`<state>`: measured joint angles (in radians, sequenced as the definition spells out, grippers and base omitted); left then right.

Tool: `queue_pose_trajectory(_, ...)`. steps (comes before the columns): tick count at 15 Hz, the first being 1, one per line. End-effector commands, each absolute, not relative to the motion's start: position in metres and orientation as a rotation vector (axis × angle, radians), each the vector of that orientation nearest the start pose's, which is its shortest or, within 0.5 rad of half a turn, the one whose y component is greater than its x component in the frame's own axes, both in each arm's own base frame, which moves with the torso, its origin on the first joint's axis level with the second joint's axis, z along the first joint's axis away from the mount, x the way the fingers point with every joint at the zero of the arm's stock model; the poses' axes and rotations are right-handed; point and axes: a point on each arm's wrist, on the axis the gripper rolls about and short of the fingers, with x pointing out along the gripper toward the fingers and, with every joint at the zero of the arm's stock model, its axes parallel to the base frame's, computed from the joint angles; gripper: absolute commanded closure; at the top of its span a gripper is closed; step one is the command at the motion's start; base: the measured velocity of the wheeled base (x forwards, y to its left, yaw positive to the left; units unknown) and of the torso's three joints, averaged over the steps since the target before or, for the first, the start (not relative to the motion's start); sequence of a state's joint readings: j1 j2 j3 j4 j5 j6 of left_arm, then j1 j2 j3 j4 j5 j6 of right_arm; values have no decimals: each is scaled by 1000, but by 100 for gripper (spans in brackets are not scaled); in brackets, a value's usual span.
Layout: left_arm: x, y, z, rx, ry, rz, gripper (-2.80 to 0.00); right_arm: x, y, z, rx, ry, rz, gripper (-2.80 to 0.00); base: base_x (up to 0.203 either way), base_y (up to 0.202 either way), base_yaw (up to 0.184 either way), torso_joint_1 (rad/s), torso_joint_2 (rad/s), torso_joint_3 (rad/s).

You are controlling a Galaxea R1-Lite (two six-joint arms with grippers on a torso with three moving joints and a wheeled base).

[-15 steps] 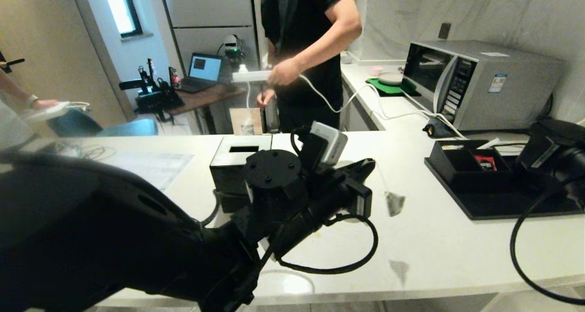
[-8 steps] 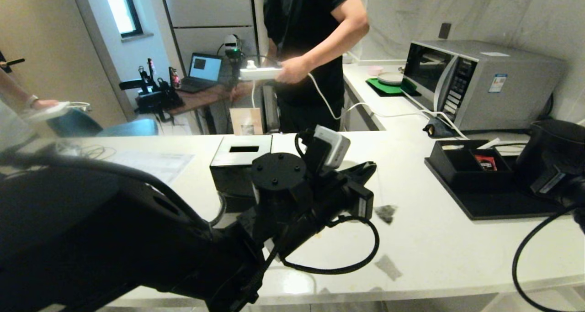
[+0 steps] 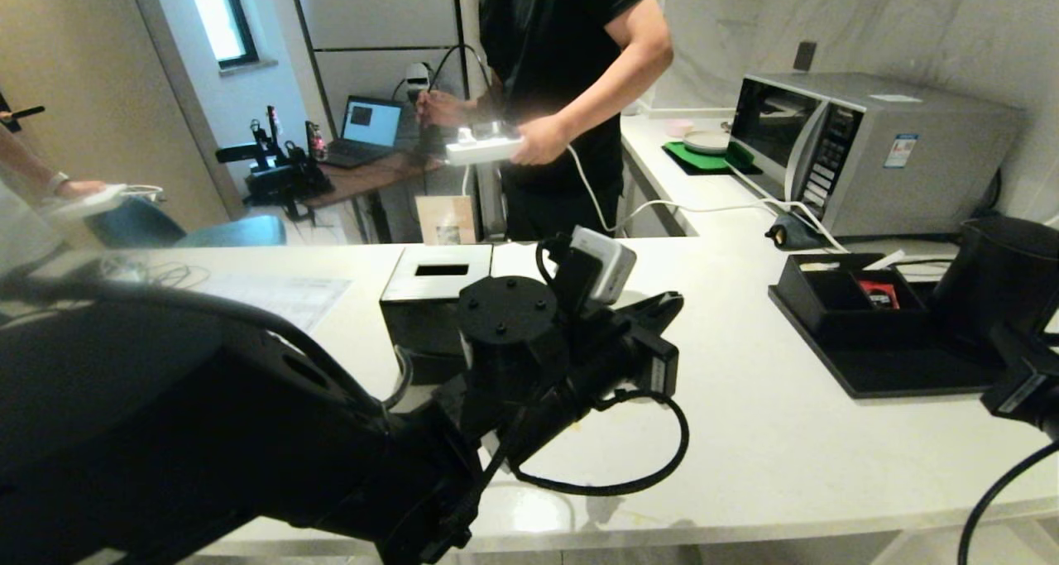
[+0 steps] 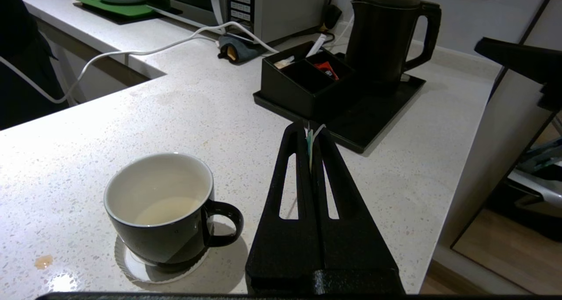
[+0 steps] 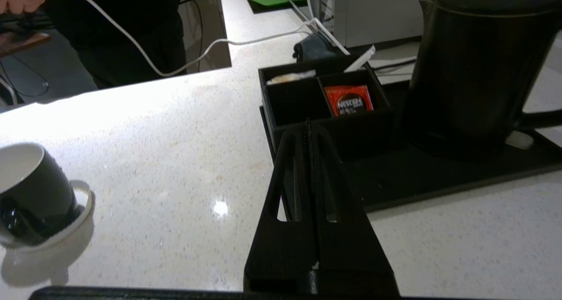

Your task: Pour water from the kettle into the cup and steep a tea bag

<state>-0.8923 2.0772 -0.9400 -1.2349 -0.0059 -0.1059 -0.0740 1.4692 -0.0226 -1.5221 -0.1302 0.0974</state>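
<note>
- the tea bag hung below the left gripper (image 4: 311,133) a second ago; now it is not seen.
- left fingers pinch a green tag; right gripper (image 5: 308,128) is pressed together, empty, near the kettle (image 5: 476,67).
- bag probably goes toward the cup (image 4: 160,212).

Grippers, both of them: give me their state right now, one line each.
Left gripper: jaws closed, pinching a small tag and string, raised beside the cup.
Right gripper: jaws closed, holding nothing, in front of the kettle.

The cup (image 4: 160,212) stands on its saucer (image 4: 131,269), the kettle (image 4: 386,36) on the tray (image 4: 377,115).
</note>
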Motion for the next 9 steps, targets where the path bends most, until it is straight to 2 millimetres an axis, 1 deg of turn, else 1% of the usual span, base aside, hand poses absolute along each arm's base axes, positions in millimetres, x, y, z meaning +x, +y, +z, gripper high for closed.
queue_pose_trajectory(1,244,-303,147,-146,-53,-903,0,158,-14,146,99,-125,-187,0,0,0,0,0,0,0)
queue_pose_trajectory(3,244,-303,147,-146,-53,-901,0,152,-14,149,98,-120,-174,0,0,0,0,0,0,0)
queue_pose_trajectory(7,244,-303,146,-145,-50,-901,0,125,-11,153,86,-91,-154,0,0,0,0,0,0,0)
queue_pose_trajectory(9,244,-305,144,-143,-45,-905,0,118,-10,148,80,-31,-136,0,0,0,0,0,0,0)
